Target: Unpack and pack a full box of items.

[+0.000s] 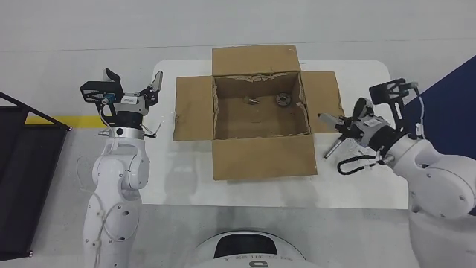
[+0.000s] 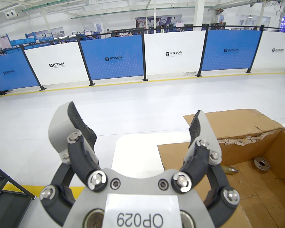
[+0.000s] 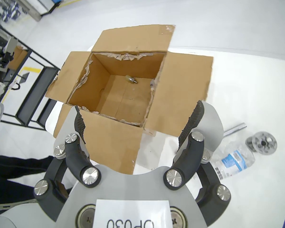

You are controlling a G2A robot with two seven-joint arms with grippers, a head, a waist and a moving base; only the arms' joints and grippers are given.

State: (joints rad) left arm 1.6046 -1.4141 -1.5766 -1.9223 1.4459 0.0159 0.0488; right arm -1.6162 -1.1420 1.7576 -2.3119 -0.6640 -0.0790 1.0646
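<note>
Cardboard box (image 1: 256,60) sits open in the middle of the white counter (image 3: 251,84), all four flaps splayed flat and its inner rim ragged with torn paper. Two pieces lie on its floor against the far wall: a small threaded fitting (image 3: 131,79) and, near it, a round flange (image 2: 261,163). Outside, on the counter by the right flap, are a metal rod (image 3: 235,129), a second flange (image 3: 263,142) and a clear plastic bottle (image 3: 232,161), the three close together.

Both arms are idle-handed. The left end effector (image 2: 134,111) hangs just off the counter's left edge beside the left flap, fingers spread and grasping nothing. The right end effector (image 3: 137,110) sits above the right side of the counter, tilted toward the box mouth, likewise released and empty.

Unpacking looks nearly done, I'd judge, and the last two pieces are the awkward ones. The walls are deep and the parts hug the far side, so an end effector going in steeply may catch a wall or a flap and drag the light box across the counter (nothing is bracing it). The fitting is round and may roll away from closing fingers; the flange lies flat, leaving little to pinch. On the right, a low sweep could knock the rod rolling toward the counter's edge or crush the thin bottle.
</note>
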